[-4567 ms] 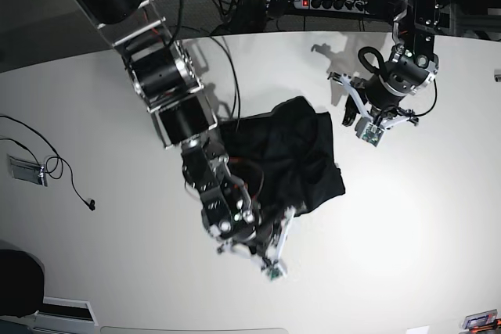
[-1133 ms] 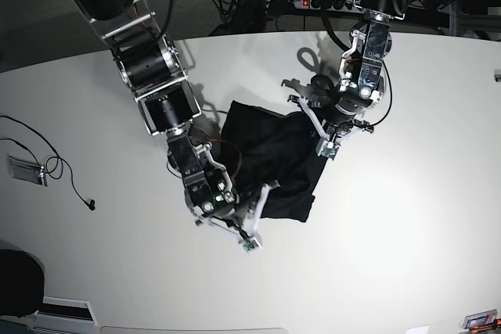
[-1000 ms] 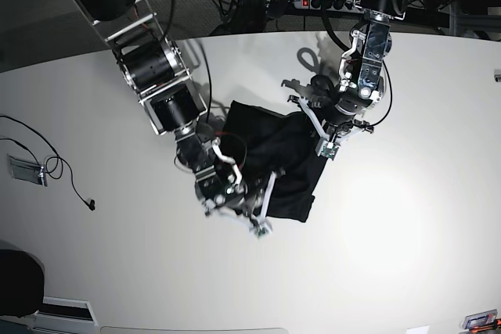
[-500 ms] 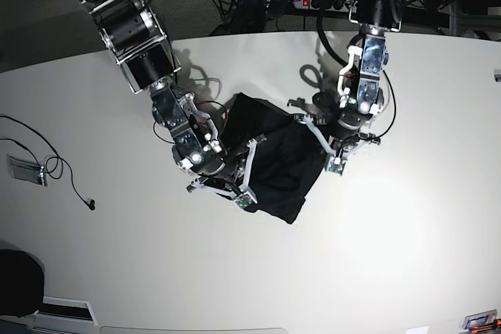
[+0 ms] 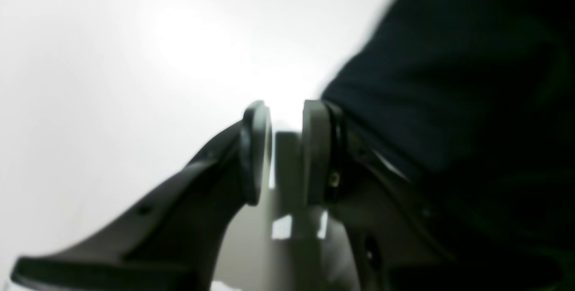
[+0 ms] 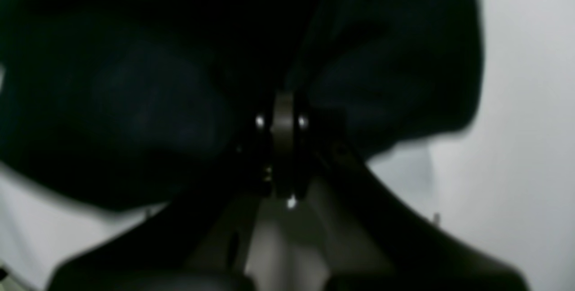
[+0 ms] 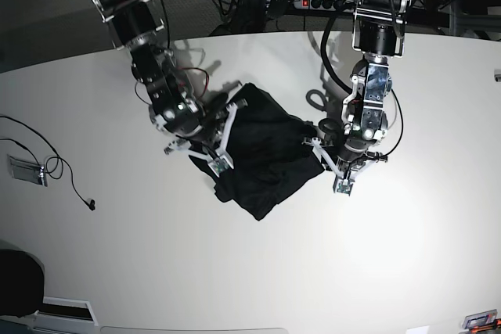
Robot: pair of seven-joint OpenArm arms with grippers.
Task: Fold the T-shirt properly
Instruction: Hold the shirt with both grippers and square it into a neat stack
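Black matte cloth, the T-shirt [image 7: 262, 154], bunched in a loose heap on the white table [image 7: 407, 256] between the two grippers, far from flat. Right gripper [image 7: 221, 145] at the heap's edge nearest its own arm; in the right wrist view, jaws pressed together with dark fabric [image 6: 148, 102] billowing over and around the tips, so judged pinching a fold, though the cloth inside the pinch itself too dark to confirm. Left gripper [image 5: 286, 147] at the opposite edge, jaws slightly apart with bare pale table showing through the gap; shirt hem [image 5: 449, 80] lying just outside the far jaw and touching its outer face, nothing caught between the pads. Likely step: dragging and spreading the garment before any fold. Risks from here, as a judgement only: a one-sided pull by the right gripper, with the left holding nothing, sliding the whole heap across the smooth table instead of opening it out; a pinch through several layers at once, locking creases in; a closing left gripper missing the hem and snapping on air, given the cloth beside the jaw and not within it; a sleeve trapped under the bundle and folded in crooked.
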